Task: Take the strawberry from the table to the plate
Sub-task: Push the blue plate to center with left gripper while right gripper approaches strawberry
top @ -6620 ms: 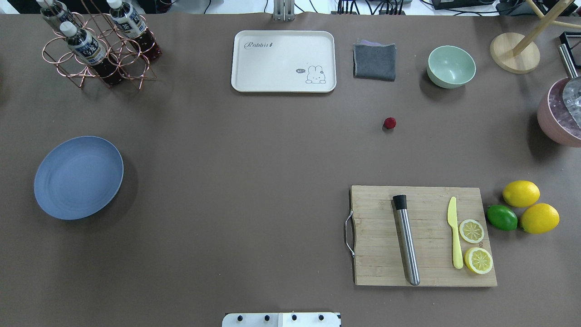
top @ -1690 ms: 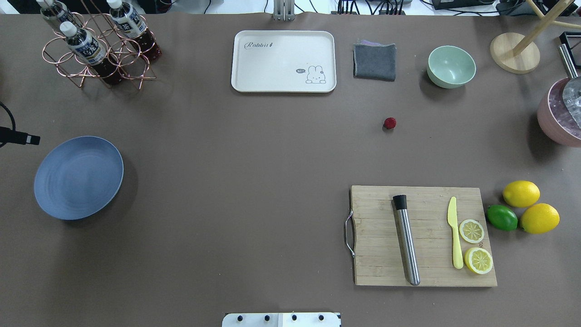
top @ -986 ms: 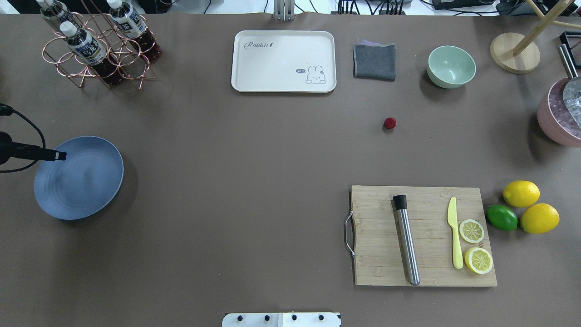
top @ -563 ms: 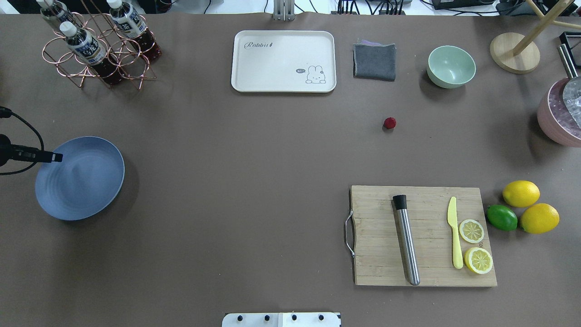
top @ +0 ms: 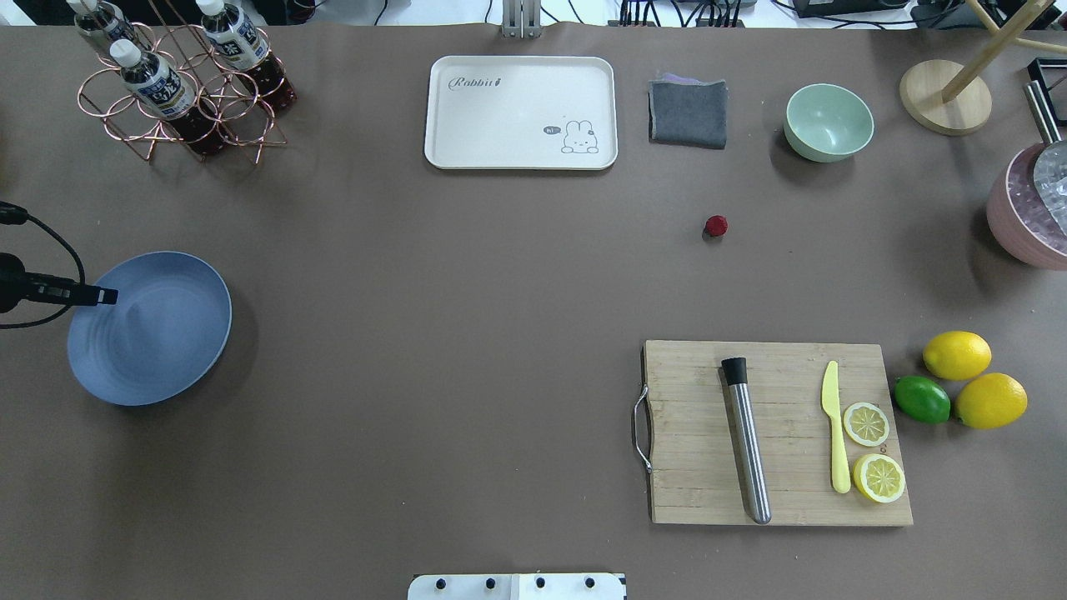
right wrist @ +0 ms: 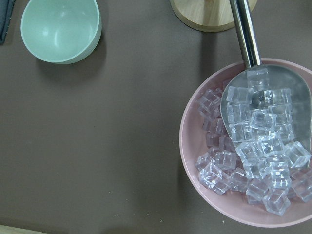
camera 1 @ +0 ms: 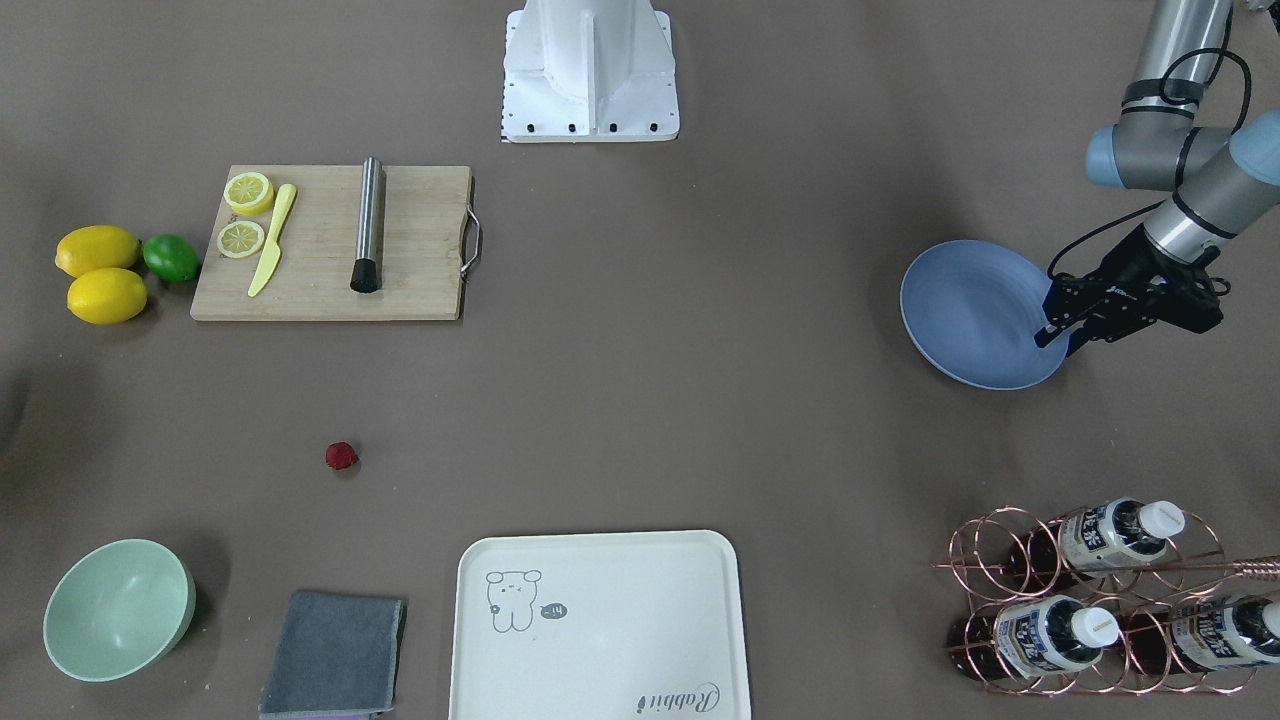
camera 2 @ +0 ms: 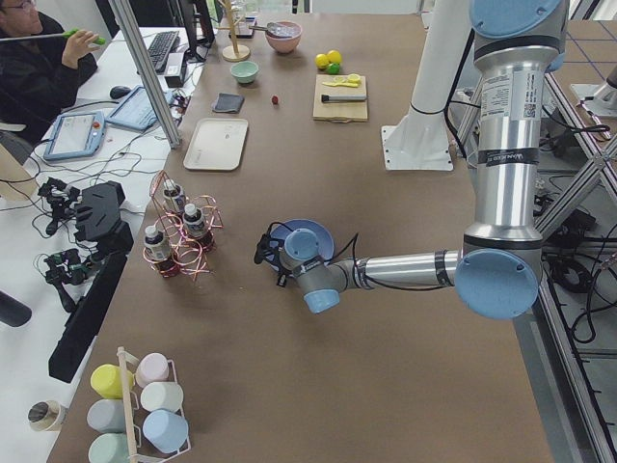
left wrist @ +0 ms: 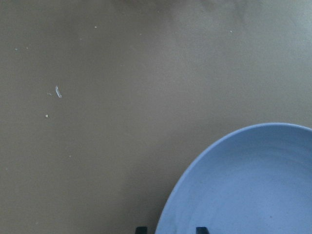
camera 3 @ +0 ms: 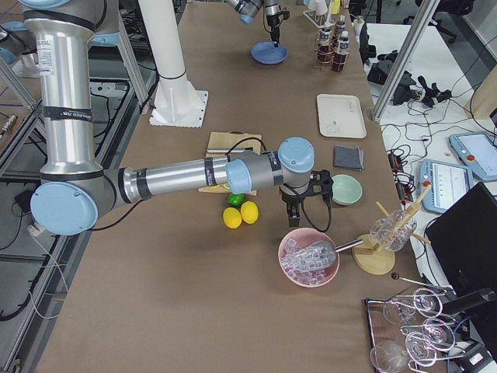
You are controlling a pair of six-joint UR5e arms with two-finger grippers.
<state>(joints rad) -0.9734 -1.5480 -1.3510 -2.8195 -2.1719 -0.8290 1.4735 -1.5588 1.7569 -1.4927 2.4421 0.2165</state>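
Observation:
The strawberry (top: 715,225), small and dark red, lies alone on the brown table (top: 467,292), right of centre and below the mint bowl; it also shows in the front view (camera 1: 341,456). The blue plate (top: 158,333) rests at the left edge. My left gripper (camera 1: 1055,335) is at the plate's outer rim, and in the left wrist view the rim (left wrist: 195,165) runs between its two fingertips, but it is still closing on the plate. My right gripper (camera 3: 296,211) hangs over the table near the ice bowl, far from the strawberry; it is open.
A cream tray (top: 521,112), a grey cloth (top: 688,112) and a mint bowl (top: 828,122) line the far side. A cutting board (top: 775,433) with tools and lemon slices sits front right, beside lemons and a lime. A bottle rack (top: 179,83) stands far left, a pink ice bowl (top: 1029,208) far right.
The left gripper came in from the left edge and reached the plate's rim. The plate has since shifted slightly to the right. The strawberry has not moved.

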